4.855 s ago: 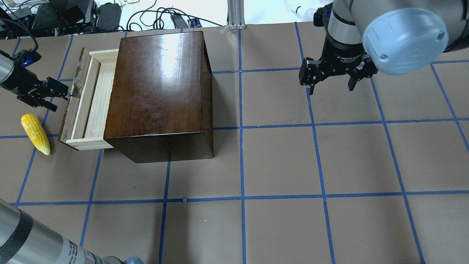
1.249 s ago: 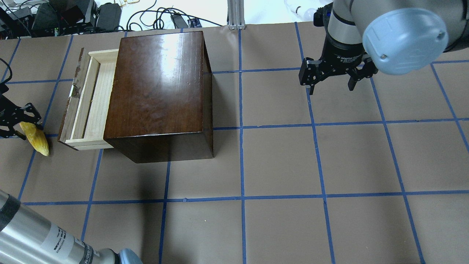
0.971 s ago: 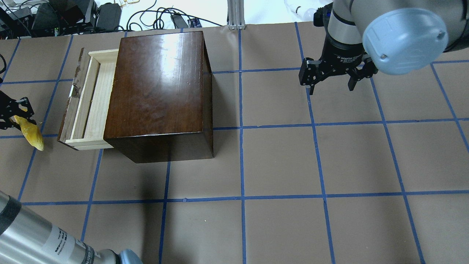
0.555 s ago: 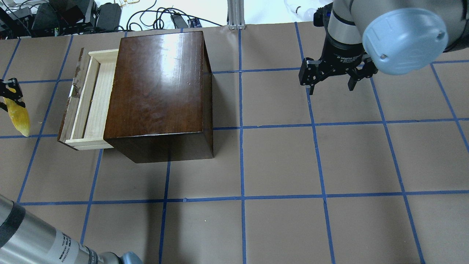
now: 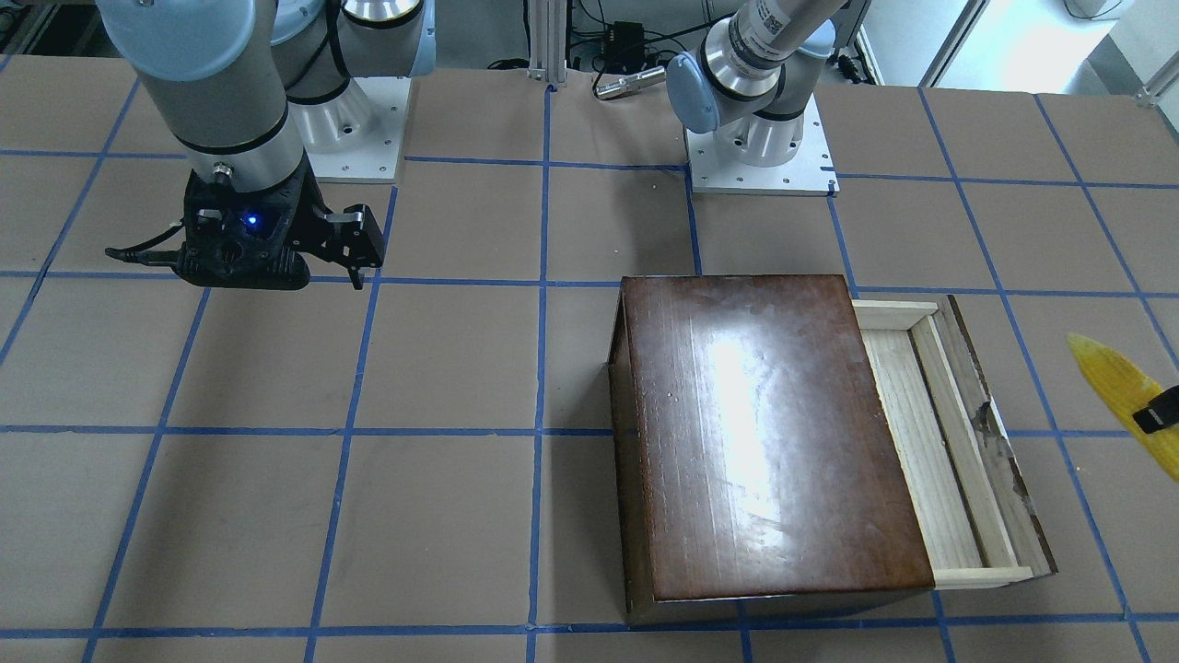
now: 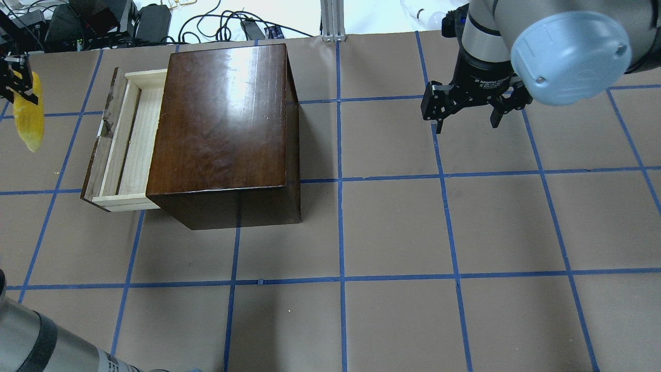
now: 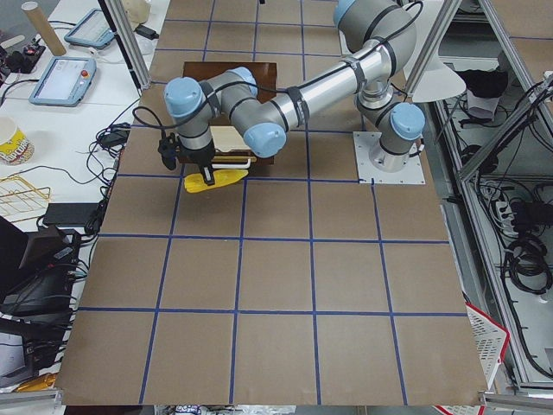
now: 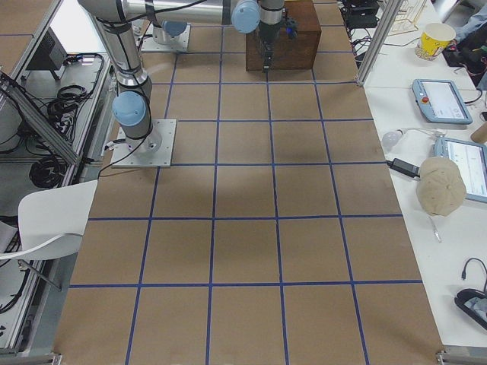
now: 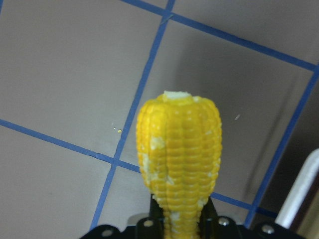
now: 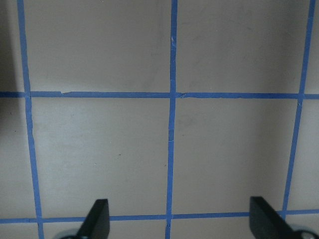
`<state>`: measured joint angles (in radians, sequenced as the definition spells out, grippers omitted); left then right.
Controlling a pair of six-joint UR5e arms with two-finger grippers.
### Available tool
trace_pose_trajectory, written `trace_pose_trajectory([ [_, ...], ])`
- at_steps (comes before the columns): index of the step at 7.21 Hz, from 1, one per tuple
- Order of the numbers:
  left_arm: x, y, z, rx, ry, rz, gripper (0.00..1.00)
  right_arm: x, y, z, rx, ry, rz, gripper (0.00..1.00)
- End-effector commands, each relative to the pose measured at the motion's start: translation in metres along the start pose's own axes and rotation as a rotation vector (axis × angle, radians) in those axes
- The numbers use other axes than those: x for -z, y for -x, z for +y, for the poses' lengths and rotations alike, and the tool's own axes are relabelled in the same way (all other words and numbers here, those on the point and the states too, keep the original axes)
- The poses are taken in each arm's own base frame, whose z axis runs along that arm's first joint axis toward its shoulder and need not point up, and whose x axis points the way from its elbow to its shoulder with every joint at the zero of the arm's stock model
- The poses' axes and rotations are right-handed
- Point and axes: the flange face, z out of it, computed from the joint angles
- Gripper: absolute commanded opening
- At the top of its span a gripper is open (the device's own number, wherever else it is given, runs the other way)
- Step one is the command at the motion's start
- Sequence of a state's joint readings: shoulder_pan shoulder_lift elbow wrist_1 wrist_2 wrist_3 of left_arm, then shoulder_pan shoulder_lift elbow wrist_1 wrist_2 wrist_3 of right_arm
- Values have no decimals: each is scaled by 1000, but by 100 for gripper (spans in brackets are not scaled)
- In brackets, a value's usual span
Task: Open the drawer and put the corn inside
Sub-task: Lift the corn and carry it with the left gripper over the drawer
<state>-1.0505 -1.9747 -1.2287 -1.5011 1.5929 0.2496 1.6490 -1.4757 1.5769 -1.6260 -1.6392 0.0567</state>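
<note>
The corn (image 6: 28, 119) hangs clear of the table, pinched near its middle by the left gripper (image 6: 20, 80), well outside the front panel of the drawer (image 6: 129, 139), which stands pulled out of the box (image 6: 222, 113). The carry seems under way; next it needs moving over the narrow tray, aligned lengthwise, then letting go. The right gripper (image 6: 467, 124) hovers spread and empty, well apart.

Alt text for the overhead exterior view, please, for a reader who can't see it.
The left tool grips the yellow corn at the view's left edge, just beyond the pulled-out drawer of a glossy dark-brown box; nothing shows in the drawer's pale tray. The right tool hangs open over the table at upper right.
</note>
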Motion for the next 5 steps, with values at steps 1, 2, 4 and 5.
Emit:
trace_pose_trajectory([
  [1,32,-60,23,-85,11,4,0,0,0,0,0,0,-1,100],
  [2,23,-90,23,-133,29,5,0,0,0,0,0,0,1,100],
  [4,-2,-121,18,-178,64,23,0,0,0,0,0,1,1,100],
  [5,-18,-125,19,-180,89,30,0,0,0,0,0,0,1,100],
])
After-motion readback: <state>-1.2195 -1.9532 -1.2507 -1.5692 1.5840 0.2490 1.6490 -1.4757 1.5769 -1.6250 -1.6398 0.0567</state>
